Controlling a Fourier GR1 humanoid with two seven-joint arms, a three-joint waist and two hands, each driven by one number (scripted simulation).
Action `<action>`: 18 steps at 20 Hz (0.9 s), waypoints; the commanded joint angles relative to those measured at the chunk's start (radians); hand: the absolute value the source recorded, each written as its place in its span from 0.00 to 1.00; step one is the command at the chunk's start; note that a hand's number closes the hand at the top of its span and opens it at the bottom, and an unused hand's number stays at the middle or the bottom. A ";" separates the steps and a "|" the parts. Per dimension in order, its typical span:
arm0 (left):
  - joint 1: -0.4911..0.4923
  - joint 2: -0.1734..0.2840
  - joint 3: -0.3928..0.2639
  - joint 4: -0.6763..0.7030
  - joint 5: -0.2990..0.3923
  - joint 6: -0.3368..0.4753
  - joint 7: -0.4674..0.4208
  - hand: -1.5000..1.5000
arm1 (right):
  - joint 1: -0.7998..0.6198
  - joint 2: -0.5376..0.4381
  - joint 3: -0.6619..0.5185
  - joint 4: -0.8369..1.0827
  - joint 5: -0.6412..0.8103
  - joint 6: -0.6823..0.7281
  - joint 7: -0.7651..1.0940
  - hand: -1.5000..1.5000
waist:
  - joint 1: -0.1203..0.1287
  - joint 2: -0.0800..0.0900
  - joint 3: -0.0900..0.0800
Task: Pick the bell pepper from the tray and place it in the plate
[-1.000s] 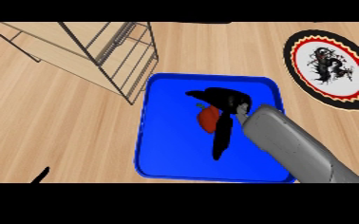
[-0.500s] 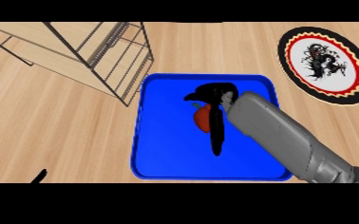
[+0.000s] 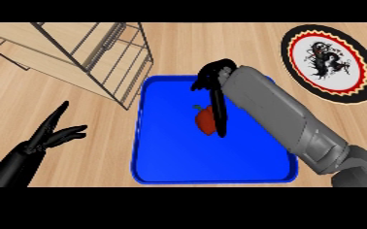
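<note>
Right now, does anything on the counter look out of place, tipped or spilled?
Nothing stands out. The bell pepper sits in the blue tray beside the right hand, the plate lies flat at upper right, and the wire rack stands at upper left. The left hand rests open.

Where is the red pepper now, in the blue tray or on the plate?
In the tray. The bell pepper sits on the blue tray under the right hand; the plate holds nothing.

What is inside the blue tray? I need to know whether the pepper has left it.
The red bell pepper lies in the blue tray, with the right hand over it. The fingers hide its right side.
</note>
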 commanded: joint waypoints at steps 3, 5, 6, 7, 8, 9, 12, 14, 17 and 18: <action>-0.254 -0.065 0.008 0.011 0.020 0.001 0.110 0.50 | -0.202 0.043 -0.070 0.296 -0.075 0.135 0.112 0.00 | 0.027 0.002 0.004; -0.321 -0.088 0.006 0.073 0.025 -0.021 0.134 0.50 | -0.210 0.088 -0.065 0.376 -0.053 0.128 0.062 0.00 | 0.030 0.002 0.004; -0.322 -0.111 -0.023 0.032 0.009 0.007 0.178 0.50 | -0.246 0.086 -0.094 0.397 -0.093 0.176 0.098 0.00 | 0.024 -0.010 0.005; -0.322 -0.116 -0.020 0.069 0.002 -0.011 0.139 0.50 | -0.249 0.094 -0.086 0.456 -0.068 0.166 0.055 0.00 | 0.042 -0.002 0.004; -0.382 -0.142 -0.034 0.122 -0.033 0.012 0.154 0.50 | -0.259 0.103 -0.078 0.468 -0.069 0.200 0.052 0.00 | 0.032 0.004 0.004; -0.365 -0.145 -0.030 0.097 -0.007 -0.006 0.151 0.50 | -0.276 0.150 -0.088 0.514 -0.074 0.173 0.055 0.00 | 0.052 0.002 0.004; -0.412 -0.178 -0.035 0.144 -0.036 -0.004 0.164 0.50 | -0.264 0.133 -0.072 0.540 -0.029 0.217 -0.012 0.00 | 0.039 -0.006 0.005; -0.388 -0.179 -0.033 0.139 -0.029 -0.016 0.166 0.50 | -0.276 0.156 -0.082 0.582 -0.038 0.247 0.000 0.00 | 0.047 -0.008 0.005; -0.383 -0.183 -0.017 0.136 -0.048 -0.006 0.160 0.50 | -0.235 0.179 -0.056 0.577 0.000 0.274 -0.035 0.00 | 0.041 -0.013 0.005; -0.409 -0.186 -0.012 0.167 -0.034 -0.042 0.150 0.50 | -0.276 0.186 -0.069 0.613 -0.002 0.273 -0.027 0.00 | 0.046 -0.009 0.005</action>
